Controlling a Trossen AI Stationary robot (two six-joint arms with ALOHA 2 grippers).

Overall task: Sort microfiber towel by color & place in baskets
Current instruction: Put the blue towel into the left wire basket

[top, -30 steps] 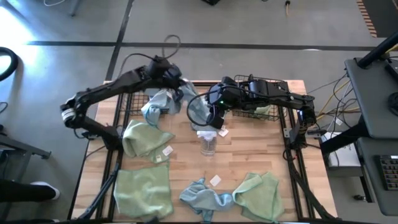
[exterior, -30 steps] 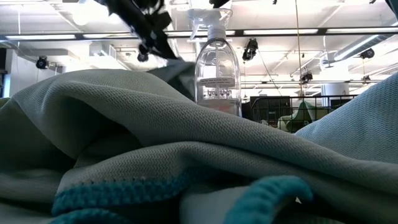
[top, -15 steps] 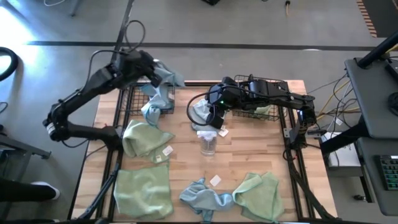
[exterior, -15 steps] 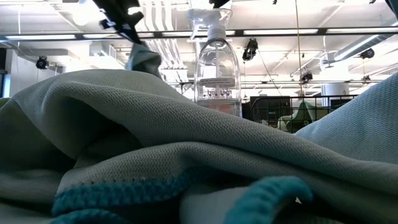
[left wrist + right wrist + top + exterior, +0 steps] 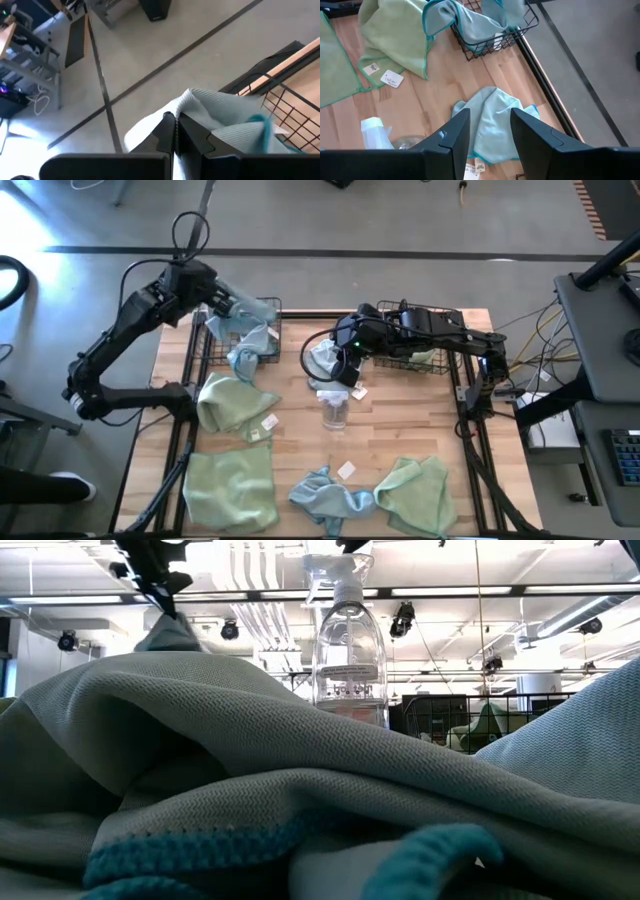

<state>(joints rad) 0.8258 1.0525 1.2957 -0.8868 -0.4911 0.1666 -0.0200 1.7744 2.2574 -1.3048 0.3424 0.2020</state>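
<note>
My left gripper (image 5: 216,296) is raised over the far left corner of the left black wire basket (image 5: 212,340) and is shut on a light blue towel (image 5: 252,310). Another blue towel (image 5: 244,360) hangs over that basket's near rim. My right gripper (image 5: 490,131) is open above a crumpled light blue towel (image 5: 492,117) that lies on the table near its middle (image 5: 322,366), one finger on each side of the cloth. The right basket (image 5: 455,315) holds a pale green towel (image 5: 426,358). My left gripper pinches the light blue towel at a bunched fold (image 5: 192,100) between its two shut fingers. The cloth is lifted; it hangs below the gripper (image 5: 170,635) and trails toward the basket's wire rim (image 5: 292,107). How many layers are held, I cannot tell.
A clear spray bottle (image 5: 335,410) stands mid-table, just near of my right gripper. Pale green towels lie at the left (image 5: 236,402), near left (image 5: 230,486) and near right (image 5: 416,492). A blue towel (image 5: 326,494) lies at the near edge. White tags (image 5: 347,470) are scattered about.
My left gripper has swung from the table's far middle toward the left edge, still shut, carrying the blue towel across to the left basket's far corner. The towel trails behind it. The right arm has kept still.
</note>
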